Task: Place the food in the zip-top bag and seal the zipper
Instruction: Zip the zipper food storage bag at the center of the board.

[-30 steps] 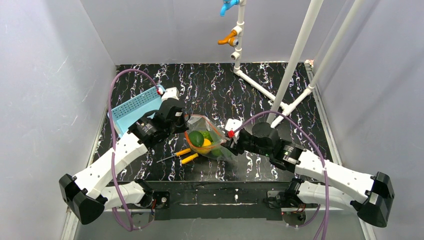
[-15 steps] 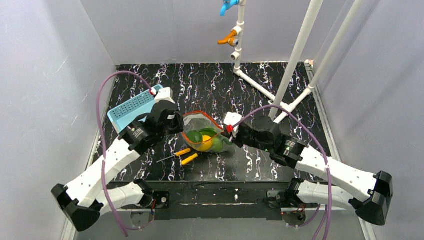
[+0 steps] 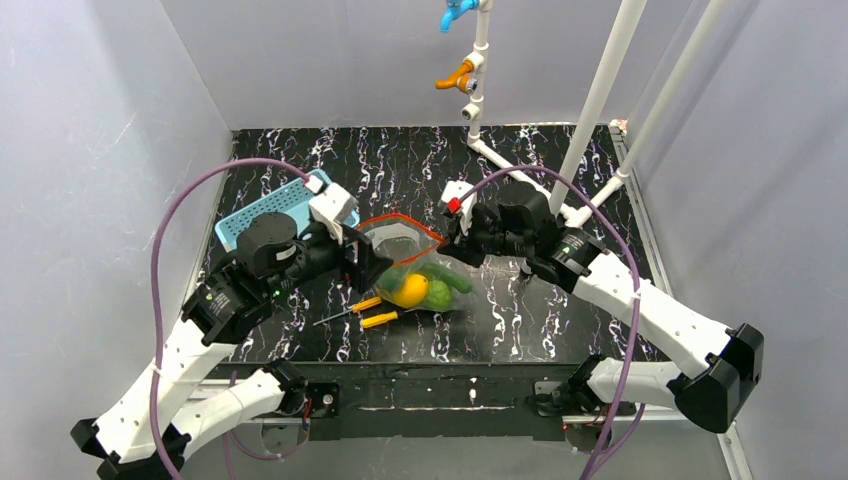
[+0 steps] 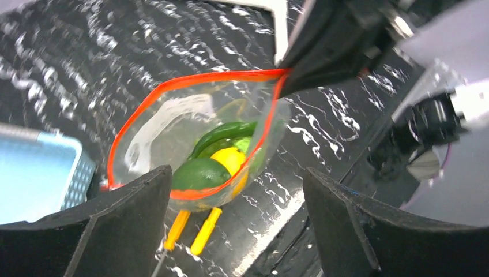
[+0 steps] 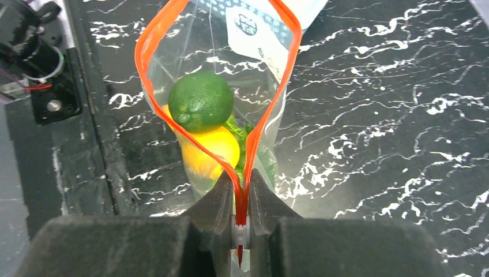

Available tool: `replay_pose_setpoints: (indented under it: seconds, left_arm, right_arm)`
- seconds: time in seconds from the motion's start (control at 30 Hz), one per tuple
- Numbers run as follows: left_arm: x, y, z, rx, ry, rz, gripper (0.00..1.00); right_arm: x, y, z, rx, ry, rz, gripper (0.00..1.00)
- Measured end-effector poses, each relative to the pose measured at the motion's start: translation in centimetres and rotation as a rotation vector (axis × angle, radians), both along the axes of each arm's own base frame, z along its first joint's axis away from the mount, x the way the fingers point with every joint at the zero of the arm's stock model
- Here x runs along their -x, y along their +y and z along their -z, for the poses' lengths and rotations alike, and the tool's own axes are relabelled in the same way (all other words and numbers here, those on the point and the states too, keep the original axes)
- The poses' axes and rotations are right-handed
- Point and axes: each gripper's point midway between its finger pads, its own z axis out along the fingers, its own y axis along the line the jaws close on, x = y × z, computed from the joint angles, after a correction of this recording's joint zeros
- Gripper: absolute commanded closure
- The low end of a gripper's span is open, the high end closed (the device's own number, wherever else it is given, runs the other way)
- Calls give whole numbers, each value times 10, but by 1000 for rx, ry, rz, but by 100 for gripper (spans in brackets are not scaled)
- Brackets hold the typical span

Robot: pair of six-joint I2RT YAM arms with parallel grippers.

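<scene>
Marbled table (image 3: 400, 160), zip-top bag (image 5: 254, 34) with food (image 5: 202, 101), zipper (image 5: 139, 60) end inside right gripper (image 5: 241, 190).

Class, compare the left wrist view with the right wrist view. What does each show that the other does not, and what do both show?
Only the left wrist view shows the orange-handled screwdrivers lying by the zip-top bag, and the left gripper, open with its fingers wide apart. Only the right wrist view shows close up the right gripper with its fingers pressed together on the zipper. Both views show the bag's mouth gaping open, with the dark green fruit and the yellow fruit inside.
</scene>
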Motion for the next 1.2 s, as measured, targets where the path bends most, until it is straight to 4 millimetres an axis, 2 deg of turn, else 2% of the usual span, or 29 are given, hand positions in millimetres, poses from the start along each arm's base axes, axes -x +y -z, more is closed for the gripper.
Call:
replay_pose_setpoints:
  seconds: [0.07,0.13,0.2,0.23,0.37,0.4,0.53,0.73,1.03,1.2]
  left_arm:
    - [5,-15,-3,-17,-87,144,15]
    - [7,-26,-1,-43,-144,241,12]
    - [6,-44,4,-110,-257,410,11]
    - [3,-55,11,-162,-318,509,10]
    - [-5,-76,34,-237,-373,672,8]
    - [-12,-87,52,-260,-351,727,7]
    - [-30,-104,75,-295,-360,779,9]
    - [-29,-106,61,-268,-397,775,9]
    - [-23,-103,24,-232,-488,761,9]
    - [-30,-113,28,-247,-451,794,10]
  right_arm:
    - [-1,1,-1,-10,32,-18,99]
    - [5,2,1,-14,56,-47,99]
    - [13,4,1,-22,76,-86,99]
    - [17,6,0,-27,84,-105,99]
    - [18,5,-1,-35,89,-118,99]
    - [18,5,-1,-36,88,-119,99]
    - [16,4,-2,-39,85,-115,99]
    - [17,1,-7,-51,66,-115,99]
    - [20,0,-13,-61,44,-129,99]
    - [20,0,-13,-61,42,-132,99]
